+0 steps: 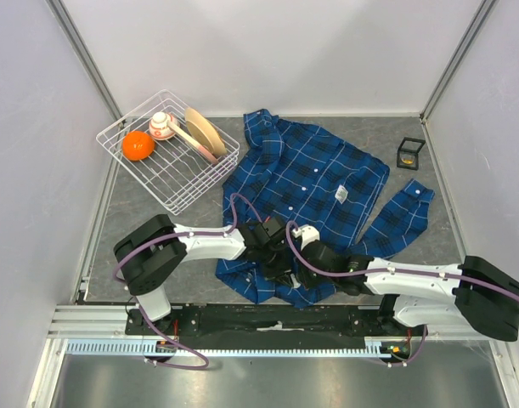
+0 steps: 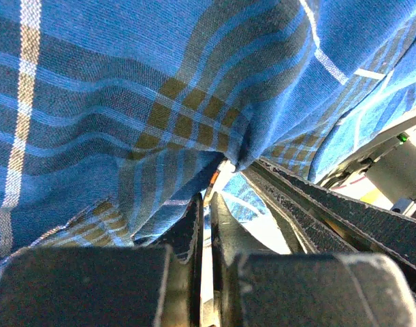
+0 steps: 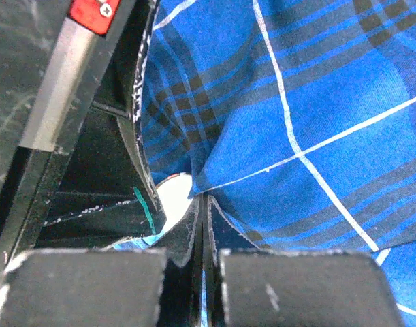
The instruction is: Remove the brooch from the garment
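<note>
Blue plaid shirt [image 1: 310,174] is lying spread across the middle of the grey table [image 1: 446,183], just right of the white wire basket [image 1: 191,191], with its near hem bunching up where both arms are meeting. Right gripper [image 3: 201,201] is pinching a fold of the cloth with its fingers tight together; left gripper [image 2: 209,199] is showing fingers almost touching under draped cloth, and what they're gripping is unclear. Small white bit [image 3: 172,189] is sitting just beside the right fingertips; can't tell if it's the brooch.
</note>
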